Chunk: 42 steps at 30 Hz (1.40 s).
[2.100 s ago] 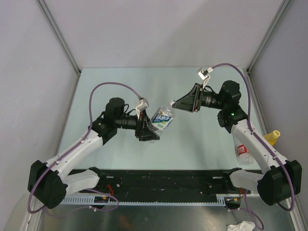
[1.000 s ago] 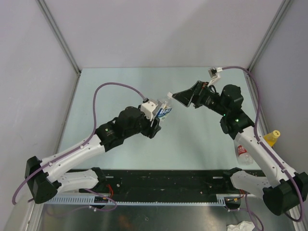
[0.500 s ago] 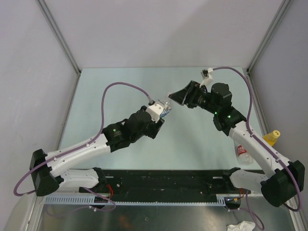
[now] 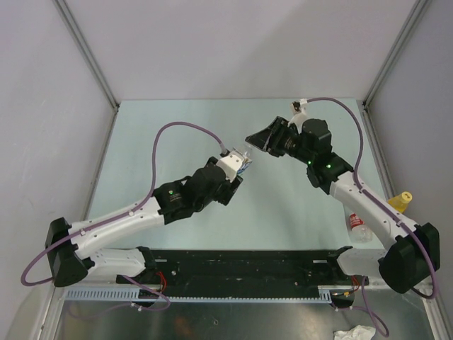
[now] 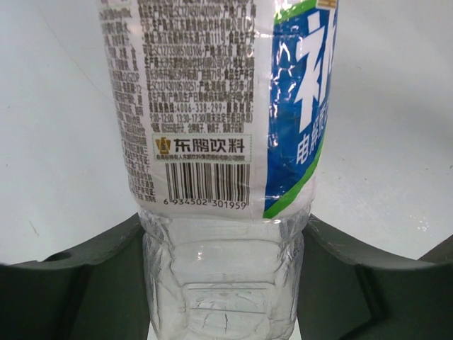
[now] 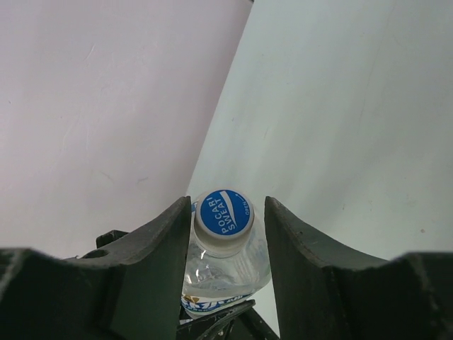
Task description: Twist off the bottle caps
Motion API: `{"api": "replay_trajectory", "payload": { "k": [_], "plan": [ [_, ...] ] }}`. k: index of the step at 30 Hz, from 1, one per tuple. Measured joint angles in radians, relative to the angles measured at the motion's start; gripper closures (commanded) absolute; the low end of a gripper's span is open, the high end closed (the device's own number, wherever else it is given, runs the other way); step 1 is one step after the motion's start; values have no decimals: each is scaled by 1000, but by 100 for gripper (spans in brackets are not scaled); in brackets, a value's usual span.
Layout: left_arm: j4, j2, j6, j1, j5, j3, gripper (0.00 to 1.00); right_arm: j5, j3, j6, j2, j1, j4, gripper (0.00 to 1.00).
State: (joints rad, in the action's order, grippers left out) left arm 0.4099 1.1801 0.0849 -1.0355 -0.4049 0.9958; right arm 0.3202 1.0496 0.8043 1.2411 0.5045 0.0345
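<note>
Our left gripper holds the blue-green label bottle tight by its lower body, over the middle of the table. Our right gripper stands open around the cap, apparently not touching it. Next, we think, it must close, then twist.

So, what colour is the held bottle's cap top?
The cap top is blue with white lettering; right wrist view.

Left tool holds the bottle, right tool seemingly at its top.
</note>
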Motion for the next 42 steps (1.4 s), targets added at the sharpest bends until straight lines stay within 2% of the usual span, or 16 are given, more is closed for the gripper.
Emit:
{"api": "replay_trajectory", "payload": {
  "k": [4, 6, 15, 19, 22, 24, 27, 28, 31, 42],
  "plan": [
    [12, 2, -7, -2, -20, 3, 94, 1, 6, 12, 13, 7, 6, 59],
    [19, 6, -8, -3, -29, 8, 94, 0, 7, 18, 18, 8, 9, 60],
    [27, 14, -16, -11, -68, 13, 93, 13, 8, 58, 36, 9, 50, 44],
    [35, 22, -17, -12, -82, 20, 93, 35, 8, 79, 53, 8, 80, 44],
    [39, 24, -17, -14, -95, 21, 93, 43, 8, 86, 61, 8, 94, 51],
    [39, 24, -18, -17, -105, 23, 93, 43, 8, 89, 62, 7, 98, 63],
    [38, 24, -18, -21, -117, 29, 93, 39, 8, 95, 63, 1, 98, 91],
    [37, 24, -17, -21, -119, 31, 94, 38, 8, 95, 63, 0, 99, 95],
    [39, 23, -16, -23, -125, 33, 97, 37, 8, 84, 63, -1, 101, 99],
    [42, 12, -11, -32, -142, 33, 100, 49, 8, 49, 52, 7, 121, 100]
  ]
}}
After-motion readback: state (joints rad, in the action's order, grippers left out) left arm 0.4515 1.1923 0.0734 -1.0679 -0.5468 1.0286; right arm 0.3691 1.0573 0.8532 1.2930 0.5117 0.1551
